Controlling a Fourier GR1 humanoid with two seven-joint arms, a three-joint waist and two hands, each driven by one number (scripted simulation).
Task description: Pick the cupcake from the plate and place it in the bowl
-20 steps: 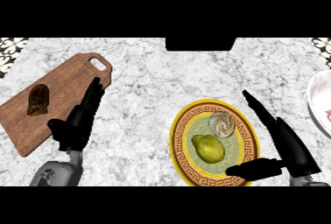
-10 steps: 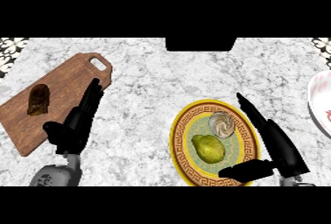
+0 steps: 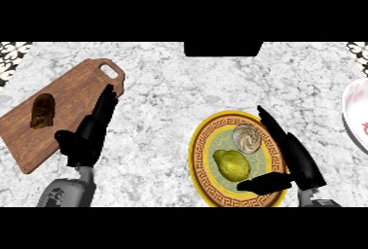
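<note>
A yellow plate (image 3: 204, 165) with a patterned rim lies right of centre on the counter. On it sit a pale swirled cupcake (image 3: 248, 137) at the upper right and a green-yellow pear (image 3: 230, 164) below it. My right hand (image 3: 296, 160) is open over the plate's right rim, fingers straight and pointing up-left beside the cupcake, thumb stretched across the plate's lower part. The white bowl (image 3: 355, 113) shows only partly at the right edge. My left hand (image 3: 90, 132) rests open at the left, fingers up, over the edge of the cutting board.
A wooden cutting board (image 3: 68, 99) lies at the left with a dark brown item (image 3: 43, 111) on it. A black object (image 3: 223, 48) sits at the counter's far edge. Marble counter lies between the board and the plate.
My right hand has slid leftward over the plate's right rim, nearer the cupcake. The left hand has barely moved.
</note>
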